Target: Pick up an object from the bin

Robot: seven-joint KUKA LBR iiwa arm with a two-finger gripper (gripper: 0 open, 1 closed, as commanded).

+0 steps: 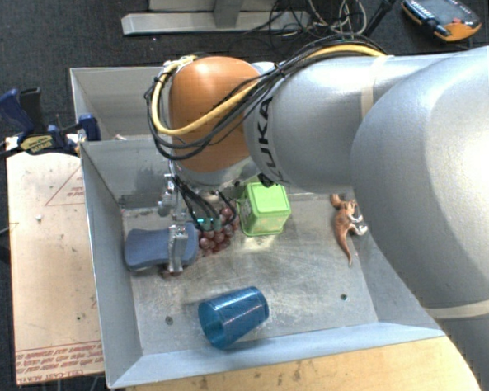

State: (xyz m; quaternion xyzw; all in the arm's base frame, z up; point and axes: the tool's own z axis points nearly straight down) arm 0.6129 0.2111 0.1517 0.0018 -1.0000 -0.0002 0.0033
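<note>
1 ea: cup (233,317), block (266,208), dino (345,226), grapes (216,238), grey obj (144,249)

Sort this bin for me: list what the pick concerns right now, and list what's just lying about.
In the job: gripper, low at the left of the bin; grey-blue lump right at it, likely the pick.
Lying about: dark red grapes beside the gripper; green block; orange dinosaur; blue cup on its side.
</note>
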